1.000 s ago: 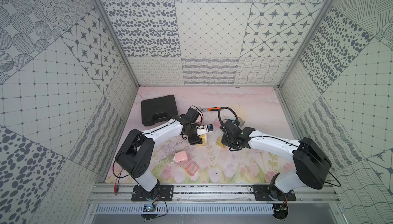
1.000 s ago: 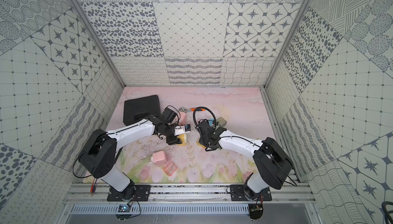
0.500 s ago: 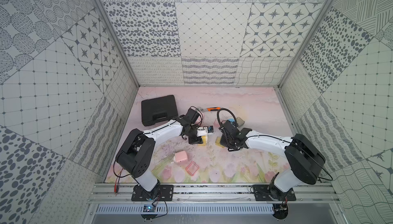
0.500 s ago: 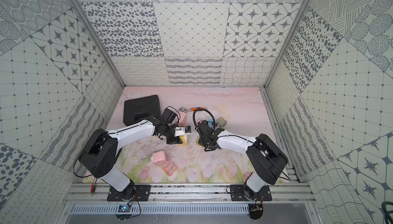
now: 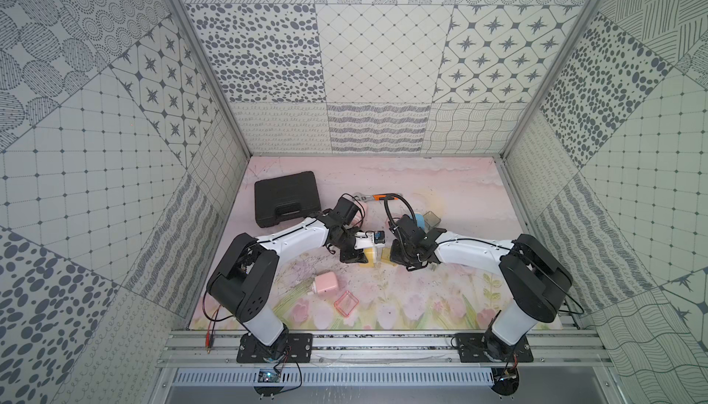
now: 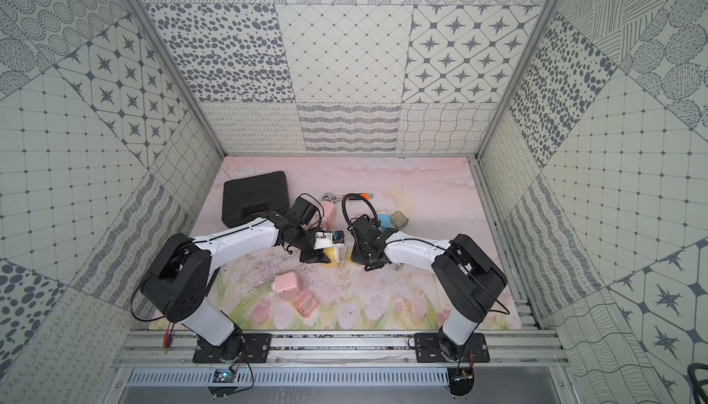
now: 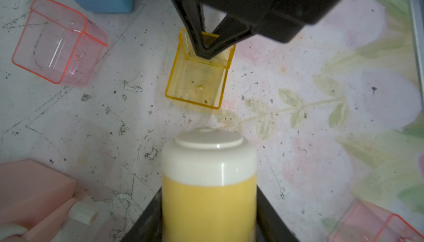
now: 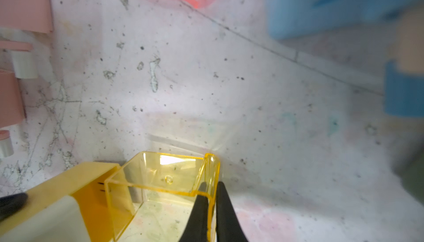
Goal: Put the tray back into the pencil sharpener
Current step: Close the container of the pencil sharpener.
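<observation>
Yellow see-through tray [image 8: 160, 178] sat just beside the pencil sharpener [image 7: 208, 160], nearer than a second before. The right gripper [image 8: 210, 190], wider then, now pinched the tray's wall. The left gripper [image 7: 208, 190] had clamped the sharpener's body.

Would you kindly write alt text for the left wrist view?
The left claw grips a yellow-and-white pencil sharpener, its white end facing a clear yellow tray. The right claw pinches that tray's far wall; a clear pink tray lies nearby.
</observation>
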